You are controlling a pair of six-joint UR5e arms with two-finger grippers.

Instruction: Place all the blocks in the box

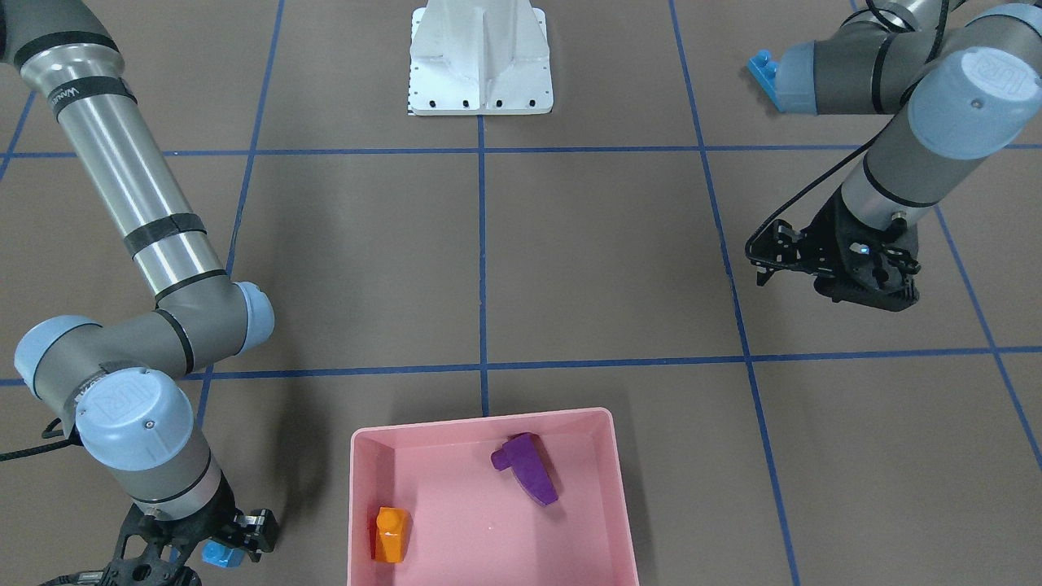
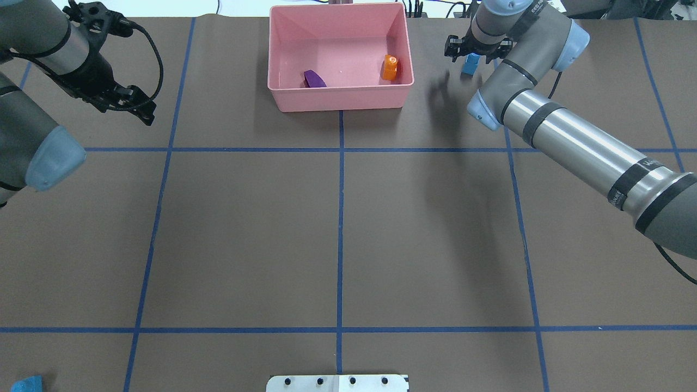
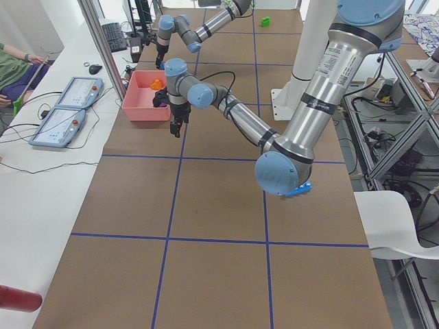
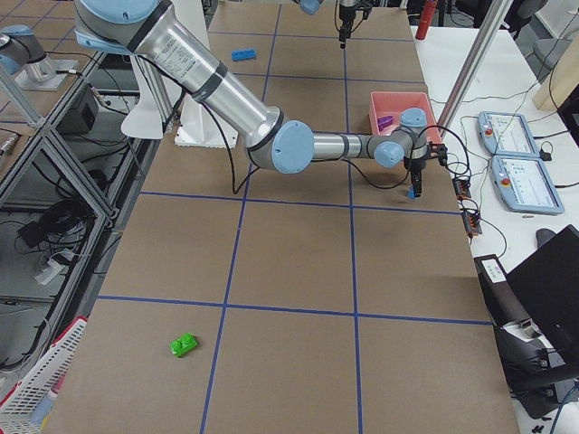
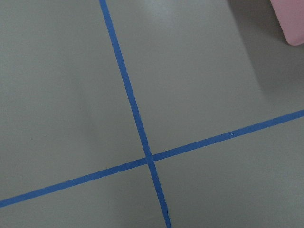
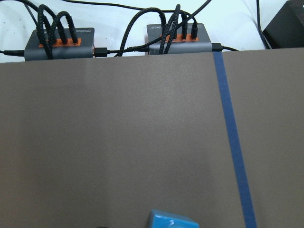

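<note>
The pink box point(image 1: 488, 422) point(image 2: 337, 99) holds the purple wedge point(image 1: 527, 468) point(image 2: 315, 79) and the orange block point(image 1: 391, 534) point(image 2: 390, 66). My right gripper point(image 2: 471, 56) point(image 1: 224, 544) is closing on the small blue cube point(image 2: 470, 64) point(image 1: 220, 556) point(image 6: 173, 220), above the table just beside the box. My left gripper point(image 2: 142, 108) point(image 1: 761, 264) is open and empty, over bare table on the box's other side. The long blue block point(image 1: 763, 72) point(image 2: 26, 384) lies near the robot, partly behind my left arm. The green block point(image 4: 184, 344) point(image 3: 265, 22) lies far off at the table's right end.
The white robot base point(image 1: 480, 61) point(image 2: 337, 383) stands at the table's near edge. Blue tape lines point(image 5: 149, 159) grid the brown table. Cable hubs point(image 6: 61, 42) sit past the far edge. Operator tablets point(image 3: 68, 103) lie on the side bench.
</note>
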